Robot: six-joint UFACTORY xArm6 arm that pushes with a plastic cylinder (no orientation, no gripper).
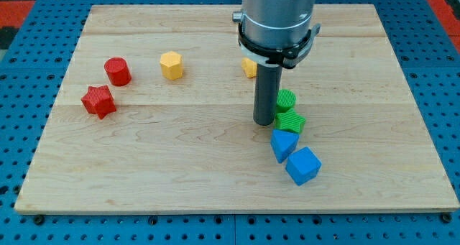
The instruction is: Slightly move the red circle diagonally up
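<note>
The red circle stands on the wooden board at the view's left. A red star lies just below and left of it. My tip rests on the board near the middle, far to the right of the red circle. It sits just left of the green blocks and touches neither red block.
A yellow hexagon lies right of the red circle. A yellow block is partly hidden behind the rod. Two green blocks and two blue blocks cluster at lower right of my tip. The board's edge runs along the view's bottom.
</note>
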